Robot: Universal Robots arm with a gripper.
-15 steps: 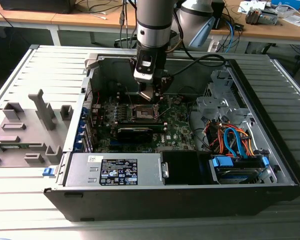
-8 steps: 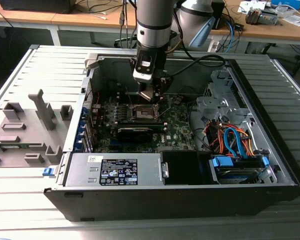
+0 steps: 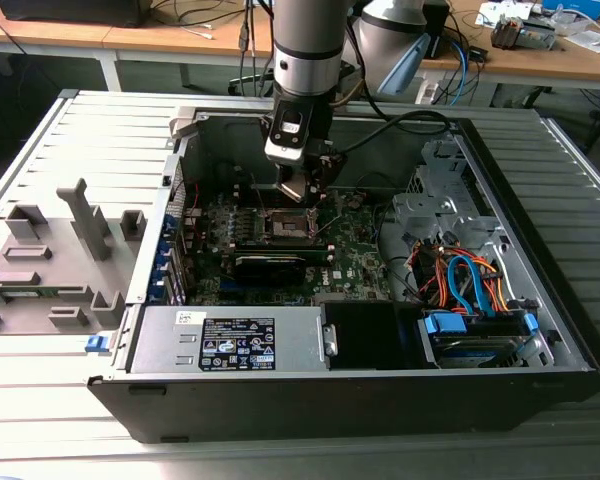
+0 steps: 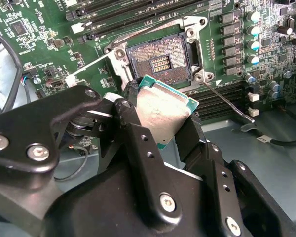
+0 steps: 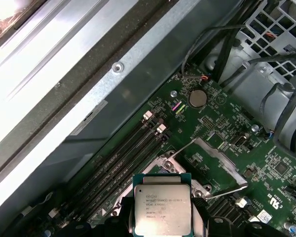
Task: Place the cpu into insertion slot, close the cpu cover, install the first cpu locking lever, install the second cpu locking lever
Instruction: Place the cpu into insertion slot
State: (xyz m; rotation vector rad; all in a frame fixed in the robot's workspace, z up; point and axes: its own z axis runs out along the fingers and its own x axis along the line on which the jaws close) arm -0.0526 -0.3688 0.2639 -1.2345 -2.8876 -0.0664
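Pincer: the gripper (image 4: 164, 121) is clenched on the cpu (image 4: 165, 111), with one of its black fingers (image 4: 133, 126) on each of two opposite edges.
Arm: there is a single arm, reaching down into the open computer case (image 3: 540, 300), with the gripper (image 3: 305, 190) over the insertion slot (image 3: 285, 225).
Cpu against slot: in the second wrist view the chip hangs apart from the insertion slot (image 4: 160, 61), just beside its near corner and not seated. I judge it to be above the slot rather than in it.
Tilt: the chip's face is not parallel to the slot but tipped, one edge closer to the slot than the other.
Axis: the chip is close to square. In the first wrist view the edges of the cpu (image 5: 162, 210) run at a clear angle to the slot frame behind it.
Slot: it is bare, its field of contacts exposed and nothing in it.
Cpu cover: the cpu cover (image 5: 222, 159) is swung up and away from the slot — open.
Levers: one locking lever (image 4: 86, 68) and the other locking lever (image 4: 229, 102) stick out on opposite sides of the slot, unlatched.
Cpu looks: pale silver-grey metal top on a green carrier edge, with a dull smear across the metal in the second wrist view and small print in the first wrist view.
Surround: the green motherboard (image 4: 34, 29) lies all round the slot.
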